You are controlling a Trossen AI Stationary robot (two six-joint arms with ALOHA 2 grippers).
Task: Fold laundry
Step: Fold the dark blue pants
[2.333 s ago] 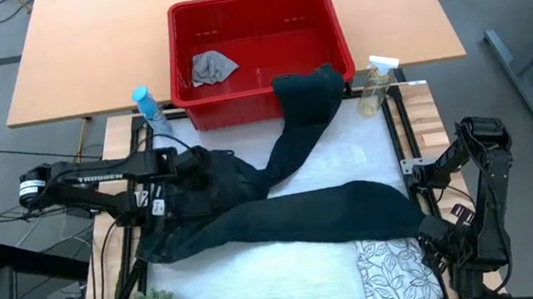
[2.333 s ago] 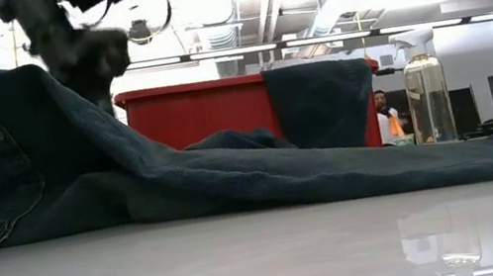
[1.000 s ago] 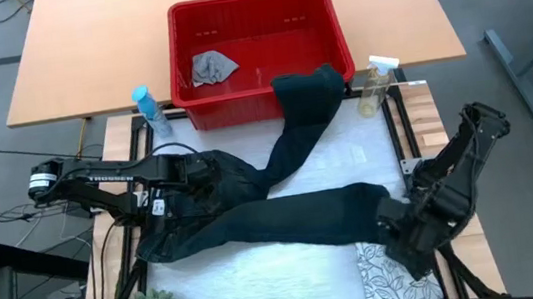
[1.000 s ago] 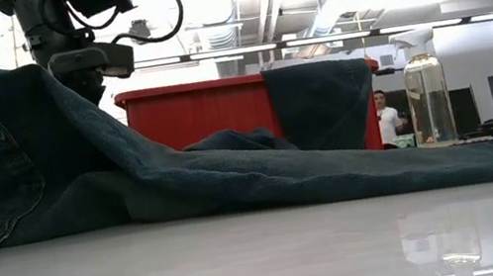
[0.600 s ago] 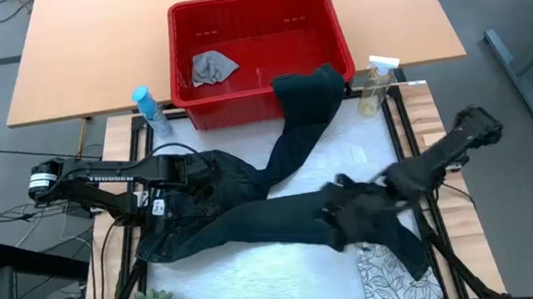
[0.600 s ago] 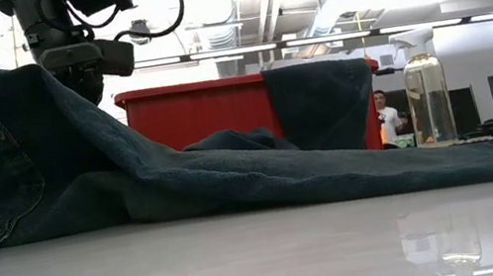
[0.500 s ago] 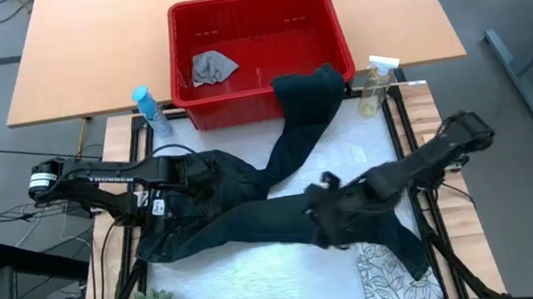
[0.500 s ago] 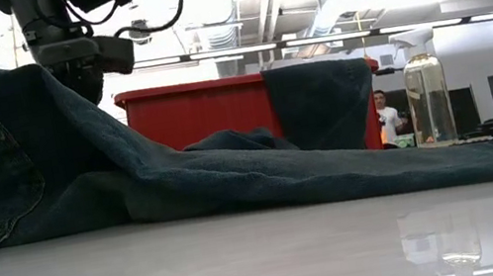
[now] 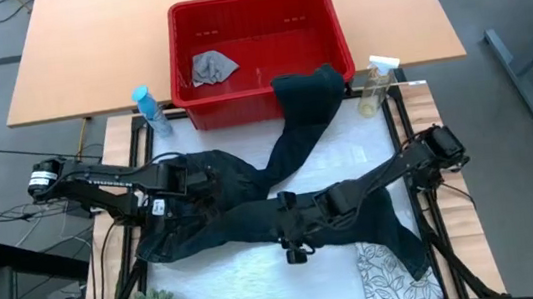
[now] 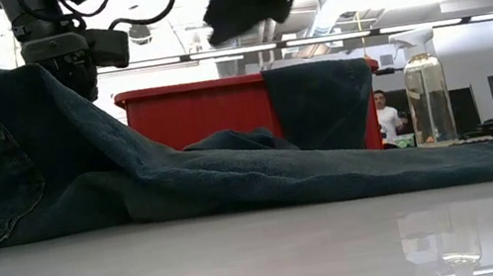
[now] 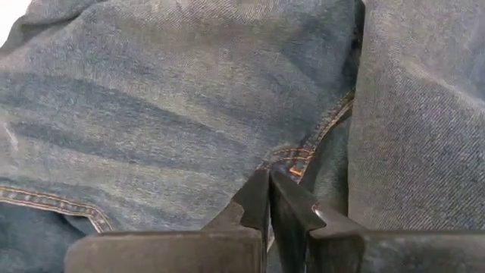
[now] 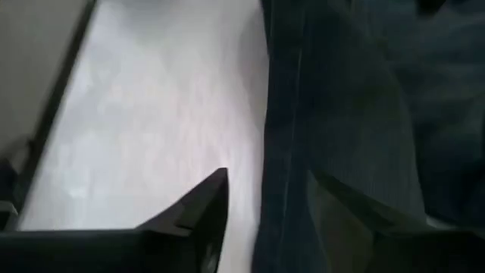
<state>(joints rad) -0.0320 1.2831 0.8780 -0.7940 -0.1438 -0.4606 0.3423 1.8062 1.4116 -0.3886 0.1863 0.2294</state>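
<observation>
We see the dark blue-black denim jeans (image 9: 283,203) spread across the white table (image 9: 260,271), one leg hanging over the red plastic basket (image 9: 255,30). The left gripper (image 9: 212,179), closed with nothing clearly between its fingers, hovers above the waist part. The right gripper (image 9: 291,235), fingers apart, hangs over the lower leg's edge.

White table (image 9: 260,271) carries jeans (image 9: 254,216), leaf-print cloth (image 9: 392,281).
</observation>
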